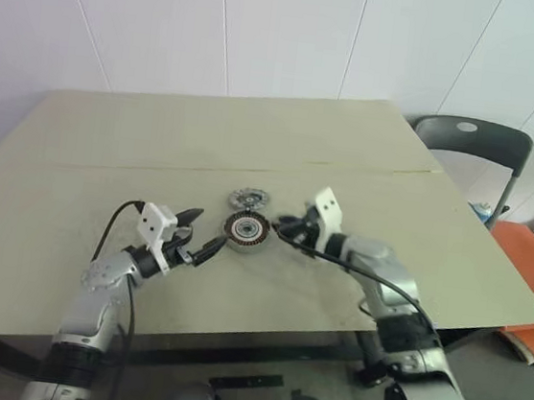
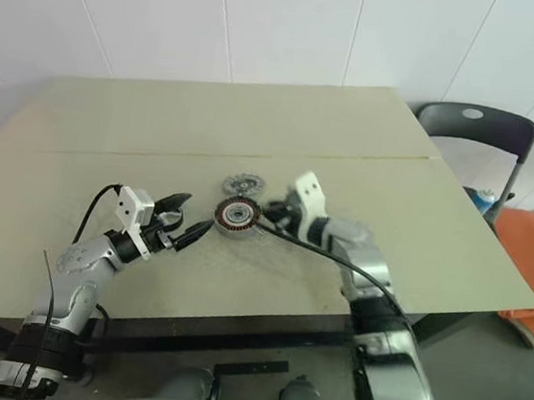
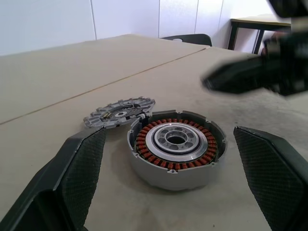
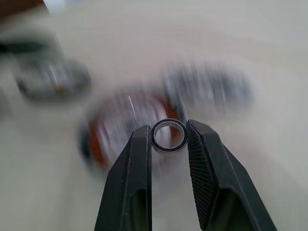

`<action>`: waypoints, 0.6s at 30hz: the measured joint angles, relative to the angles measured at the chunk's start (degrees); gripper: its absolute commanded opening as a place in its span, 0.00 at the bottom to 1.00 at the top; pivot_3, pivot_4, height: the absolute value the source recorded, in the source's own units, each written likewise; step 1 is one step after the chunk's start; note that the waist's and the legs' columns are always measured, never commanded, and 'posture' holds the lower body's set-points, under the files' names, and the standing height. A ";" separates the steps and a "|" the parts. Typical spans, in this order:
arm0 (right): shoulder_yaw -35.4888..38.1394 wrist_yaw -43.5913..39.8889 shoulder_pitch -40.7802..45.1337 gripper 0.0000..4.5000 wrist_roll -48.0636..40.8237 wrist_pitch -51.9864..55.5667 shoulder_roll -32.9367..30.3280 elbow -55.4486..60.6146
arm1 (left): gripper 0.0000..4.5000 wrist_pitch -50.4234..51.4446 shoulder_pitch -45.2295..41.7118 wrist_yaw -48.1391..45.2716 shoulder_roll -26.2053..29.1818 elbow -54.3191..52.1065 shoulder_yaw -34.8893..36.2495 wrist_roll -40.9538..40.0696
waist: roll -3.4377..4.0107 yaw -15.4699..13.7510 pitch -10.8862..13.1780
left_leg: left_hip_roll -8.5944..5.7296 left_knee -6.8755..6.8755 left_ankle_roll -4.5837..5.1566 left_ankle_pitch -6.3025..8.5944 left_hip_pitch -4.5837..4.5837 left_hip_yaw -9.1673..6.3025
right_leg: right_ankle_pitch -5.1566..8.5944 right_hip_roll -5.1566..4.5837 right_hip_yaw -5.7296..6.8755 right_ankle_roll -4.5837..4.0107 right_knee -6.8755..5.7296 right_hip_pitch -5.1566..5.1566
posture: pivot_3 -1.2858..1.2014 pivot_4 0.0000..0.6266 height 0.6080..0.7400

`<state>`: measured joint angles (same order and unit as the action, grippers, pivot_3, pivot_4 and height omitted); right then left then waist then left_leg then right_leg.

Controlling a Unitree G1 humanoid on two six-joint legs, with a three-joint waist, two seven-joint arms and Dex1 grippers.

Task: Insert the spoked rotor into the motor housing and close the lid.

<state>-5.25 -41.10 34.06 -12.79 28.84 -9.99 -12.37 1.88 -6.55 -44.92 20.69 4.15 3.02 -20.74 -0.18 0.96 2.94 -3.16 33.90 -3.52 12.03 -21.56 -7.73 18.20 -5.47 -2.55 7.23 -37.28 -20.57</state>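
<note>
Near the middle of the beige table (image 1: 100,229) sits the round grey motor housing (image 1: 246,230) with its copper-red winding ring, still uncovered; a flat grey spoked metal disc (image 1: 247,198) lies just beside it at twelve o'clock, so insertion and closing remain. At three o'clock the right gripper (image 4: 168,137) pinches a small dark-rimmed metal ring (image 4: 169,135), while at nine o'clock the left gripper (image 3: 166,178) waits wide apart, empty.

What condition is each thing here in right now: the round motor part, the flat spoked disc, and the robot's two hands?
Round grey-rimmed motor housing with copper-red windings: uncovered, flat on the table.
Flat grey spoked disc: on the table, right behind the housing.
Small dark metal ring: pinched between the right hand's fingers.
Left hand: open, fingers short of the housing, to its left.
Right hand: shut on the ring.
</note>
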 measured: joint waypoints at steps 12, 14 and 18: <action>-8.60 1.32 10.06 0.15 2.60 12.25 2.83 -8.42 | 1.00 0.04 0.20 0.37 0.59 -0.97 0.39 -0.02 | 0.01 -0.05 0.01 | -0.04 -0.08 0.00 0.01 -0.14 -0.05 | -0.02 -0.04 0.04 0.00 0.06 -0.23 | 0.52 0.00 1.00; -9.14 0.87 11.32 0.15 2.77 12.72 2.84 -8.76 | 1.00 0.04 0.24 0.53 0.58 -1.01 0.44 -0.01 | 0.01 0.02 0.01 | -0.04 -0.08 0.00 0.01 -0.26 -0.05 | -0.03 -0.03 0.04 0.01 0.06 -0.36 | 0.52 0.00 1.00; -10.18 0.00 12.46 0.15 3.21 12.96 2.81 -8.97 | 1.00 0.04 1.25 1.24 0.55 -2.07 0.44 -0.01 | 0.01 0.08 0.00 | -0.04 -0.09 0.00 0.01 -0.48 -0.05 | -0.05 -0.03 0.05 0.04 0.04 -0.56 | 0.52 0.00 1.00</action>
<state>-15.43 -41.09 46.52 -9.58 41.79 -7.17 -21.35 1.92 -5.30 -43.68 21.23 2.08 3.46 -20.75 -0.18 1.04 2.94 -3.20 33.81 -3.52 12.04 -22.03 -7.78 18.15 -5.50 -2.50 7.28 -37.24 -21.14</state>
